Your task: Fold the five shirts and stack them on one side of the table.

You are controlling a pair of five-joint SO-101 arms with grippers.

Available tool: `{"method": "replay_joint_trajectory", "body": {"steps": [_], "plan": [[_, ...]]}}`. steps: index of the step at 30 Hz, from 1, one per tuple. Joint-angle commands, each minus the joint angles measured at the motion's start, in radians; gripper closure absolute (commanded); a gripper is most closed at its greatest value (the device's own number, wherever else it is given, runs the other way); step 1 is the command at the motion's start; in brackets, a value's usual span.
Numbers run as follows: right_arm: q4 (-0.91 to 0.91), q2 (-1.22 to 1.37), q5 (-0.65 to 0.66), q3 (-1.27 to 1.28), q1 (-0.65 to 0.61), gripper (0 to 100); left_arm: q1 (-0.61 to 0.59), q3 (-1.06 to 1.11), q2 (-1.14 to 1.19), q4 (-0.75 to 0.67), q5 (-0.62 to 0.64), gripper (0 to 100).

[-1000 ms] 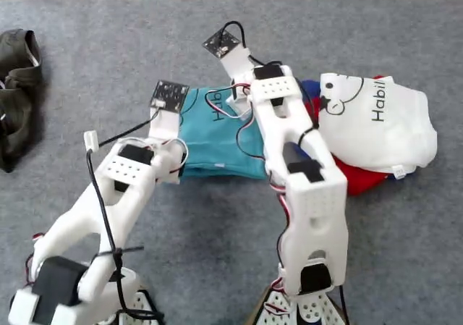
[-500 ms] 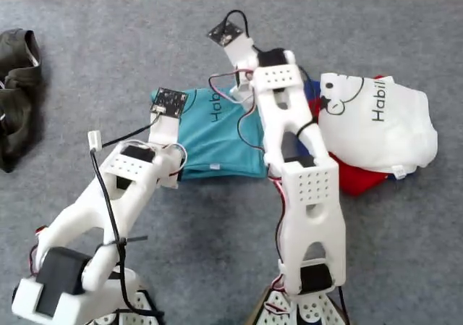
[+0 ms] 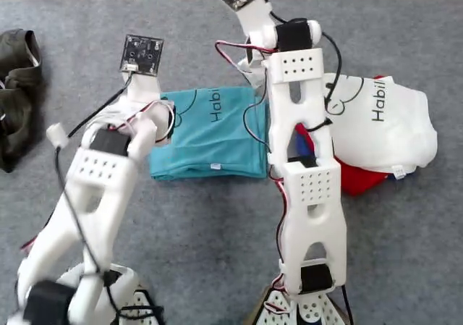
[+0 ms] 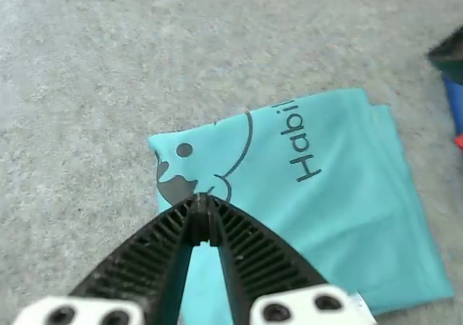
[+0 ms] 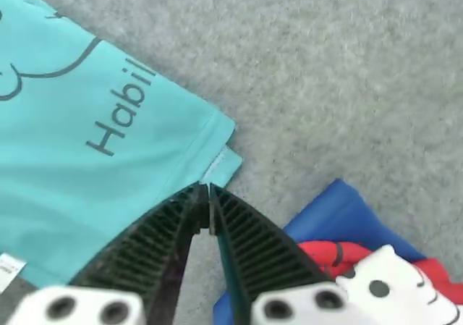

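Note:
A teal shirt (image 3: 210,133) lies folded flat in the middle of the table. My left gripper (image 4: 203,208) hangs shut above its printed corner with nothing between the fingers. The right gripper (image 5: 203,192) is shut too, hovering over the teal shirt (image 5: 94,158) at its far right corner, also holding nothing. Just right of the teal one, a white shirt (image 3: 383,119) tops a pile of a red shirt (image 3: 358,179) and a blue shirt (image 5: 340,216). A dark green shirt (image 3: 18,86) lies crumpled at the table's left edge.
The grey felt table (image 3: 181,231) is bare in front of the teal shirt and along the far side. Both white arms (image 3: 304,158) stretch from the near edge over the middle, the right one crossing the pile's left edge.
Both arms have lifted off the teal shirt and swung toward the far side. The shirt stays folded, with its left part now uncovered.

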Motion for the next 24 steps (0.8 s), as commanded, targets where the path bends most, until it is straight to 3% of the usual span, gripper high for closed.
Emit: {"method": "replay_joint_trajectory", "body": {"steps": [1, 5, 11, 24], "plan": [[0.017, -0.082, -0.009, 0.105, 0.003, 98.4, -0.044, -0.062, 0.195, -0.143, 0.071, 97], [0.014, -0.226, -0.009, 0.366, -0.034, 98.4, -0.101, -0.242, 0.434, -0.19, 0.121, 97], [-0.054, -0.43, -0.009, 0.728, -0.094, 98.4, -0.113, -0.438, 0.671, -0.117, 0.132, 97], [-0.528, -0.545, -0.005, 1.497, -0.097, 98.4, -0.176, -0.509, 0.779, -0.127, 0.127, 97]]}}
